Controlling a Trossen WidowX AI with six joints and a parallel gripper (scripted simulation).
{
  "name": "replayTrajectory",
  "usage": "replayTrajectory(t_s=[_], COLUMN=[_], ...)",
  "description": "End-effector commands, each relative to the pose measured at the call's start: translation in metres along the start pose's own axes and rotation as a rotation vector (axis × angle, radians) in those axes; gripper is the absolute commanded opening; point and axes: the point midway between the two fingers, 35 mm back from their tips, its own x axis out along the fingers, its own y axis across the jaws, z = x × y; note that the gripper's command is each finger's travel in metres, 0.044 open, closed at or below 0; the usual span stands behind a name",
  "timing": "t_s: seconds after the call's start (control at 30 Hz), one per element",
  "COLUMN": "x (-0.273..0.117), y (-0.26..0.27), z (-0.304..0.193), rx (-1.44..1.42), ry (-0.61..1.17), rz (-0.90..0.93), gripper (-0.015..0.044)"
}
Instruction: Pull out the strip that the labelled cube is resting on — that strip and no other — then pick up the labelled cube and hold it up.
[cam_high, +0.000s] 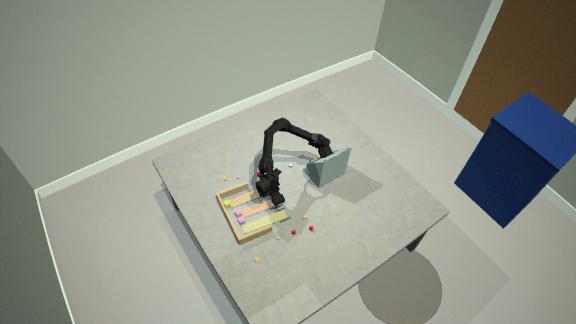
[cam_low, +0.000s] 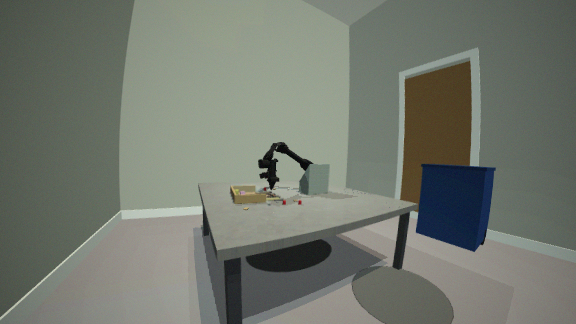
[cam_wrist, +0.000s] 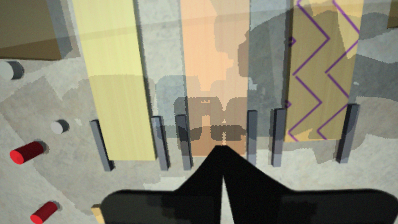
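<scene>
Black arm (cam_high: 280, 131) arched over and reaching straight down, claw (cam_wrist: 223, 150) closed

From its base the arm rises to a high elbow, then drops steeply to the wrist; the wrist view looks nearly straight down, and the two dark fingers meet at a narrow point with only a thin slit between them, tips pressed together, gripping nothing that can be seen
</scene>
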Motion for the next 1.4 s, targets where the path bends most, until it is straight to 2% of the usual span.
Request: replayTrajectory(t_s=[0.0, 0.63, 1.37], x=[0.008, 0.039, 0.040], y=[0.001, 0.000, 0.000], z=[-0.001, -0.002, -0.003], rx=[-0.008, -0.008, -0.008], ry=[0.002, 0.002, 0.002], rz=[-0.005, -0.009, -0.009], gripper=[0.0000, 0.0000, 0.0000])
